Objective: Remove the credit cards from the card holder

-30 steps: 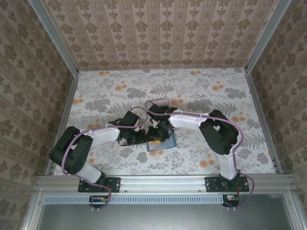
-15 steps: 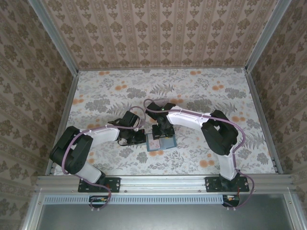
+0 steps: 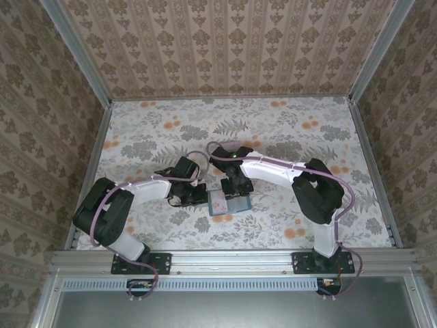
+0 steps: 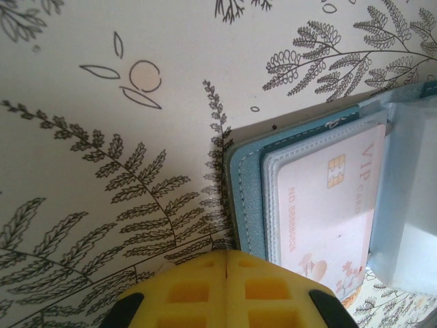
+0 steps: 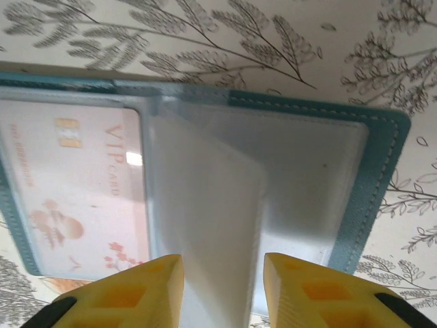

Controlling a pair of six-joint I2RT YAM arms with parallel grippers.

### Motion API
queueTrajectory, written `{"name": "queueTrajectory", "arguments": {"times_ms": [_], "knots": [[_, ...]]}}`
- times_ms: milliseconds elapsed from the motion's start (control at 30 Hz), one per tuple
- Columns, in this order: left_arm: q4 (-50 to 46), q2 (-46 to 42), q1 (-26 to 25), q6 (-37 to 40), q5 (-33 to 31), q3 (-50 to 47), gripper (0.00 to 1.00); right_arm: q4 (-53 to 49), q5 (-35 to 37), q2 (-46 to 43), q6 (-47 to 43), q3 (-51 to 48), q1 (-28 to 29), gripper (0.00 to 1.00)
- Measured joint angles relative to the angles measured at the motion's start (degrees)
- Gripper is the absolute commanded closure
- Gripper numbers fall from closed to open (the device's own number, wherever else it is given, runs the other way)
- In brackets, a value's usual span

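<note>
**Position.** The card holder [image 3: 240, 204] lies open and flat on the worktop [image 3: 287, 137], between the two arms and near their bases. In the right wrist view its long axis runs side to side. The right end effector [image 5: 222, 287] sits over the right-hand panel, just right of the fold. The left end effector [image 4: 225, 287] is at the holder's outer left edge; whether it touches cannot be told.

**End effectors.** The left one is nearly closed. The right one stands narrowly parted, with a loose leaf of plastic sleeve [image 5: 205, 205] rising between the fingers [image 5: 140, 290]. The pads do not appear to be clamped on it.

**Target.** One credit card [image 5: 75, 184] is visible in the left-hand panel, to the left of the right end effector and nearer the left arm.

**Materials.**
- The holder is teal, leather-like, stitched along rounded edges.
- The sleeve is thin, translucent and limp, so it will likely flex when pulled.
- The card is stiff, pale pink and glossy, printed with a chip mark and "VIP".

**Judgement.** The card must slide out along the holder's long axis.
</note>
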Motion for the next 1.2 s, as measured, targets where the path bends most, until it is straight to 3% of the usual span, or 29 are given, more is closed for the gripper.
{"name": "queueTrajectory", "arguments": {"times_ms": [633, 1200], "knots": [[-5.4, 0.0, -1.2, -0.1, -4.1, 2.8, 0.95, 1.4, 3.6, -4.1, -4.2, -6.8, -3.0, 0.56], [-5.0, -1.2, -4.6, -3.7, -4.3, 6.6, 0.97, 2.5, -3.6, -5.2, -4.5, -2.6, -3.1, 0.69]]}}
